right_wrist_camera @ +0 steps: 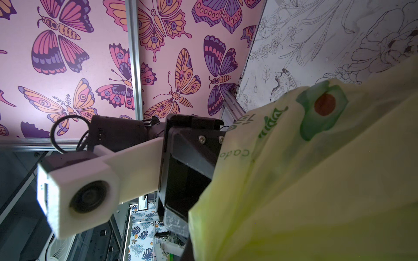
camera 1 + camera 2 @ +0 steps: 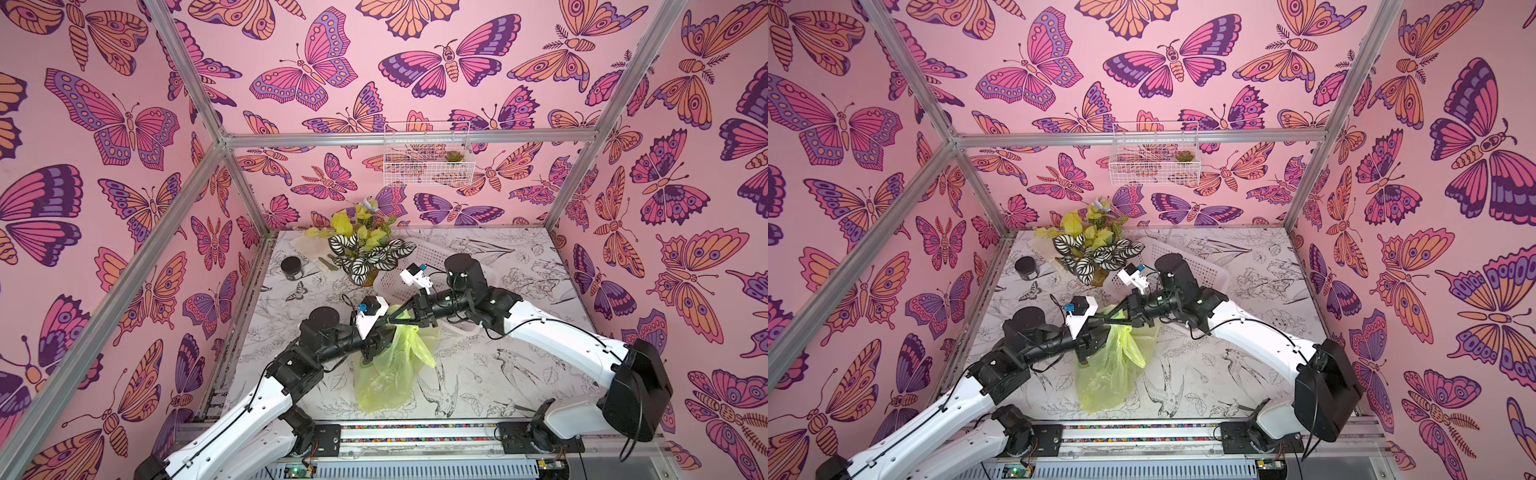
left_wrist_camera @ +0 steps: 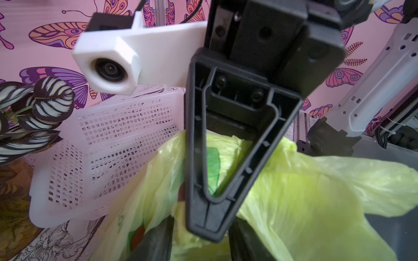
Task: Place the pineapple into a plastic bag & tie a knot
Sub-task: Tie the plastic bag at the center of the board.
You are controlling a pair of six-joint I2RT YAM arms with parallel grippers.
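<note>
Left wrist view: my left claw (image 3: 199, 245) shows only as two dark fingers (image 3: 158, 241), cut off at the frame edge. They stand apart, with yellow-green film and the tip of my right claw (image 3: 208, 226) between them. That right claw is pinched shut on a gathered bit of the plastic bag (image 3: 305, 203). The bag hangs from it over the middle of the table (image 2: 519, 374), its bottom resting there. In the right wrist view the bag covers my right fingertips. What lies inside is hidden by the film, and I cannot tell whether the handles are tied. Counted left to right in both top views: one black jar (image 2: 292, 266), one potted plant (image 2: 365, 257), one bag, one white basket (image 2: 419, 257), and one wire basket (image 2: 428, 166) on the back wall.
</note>
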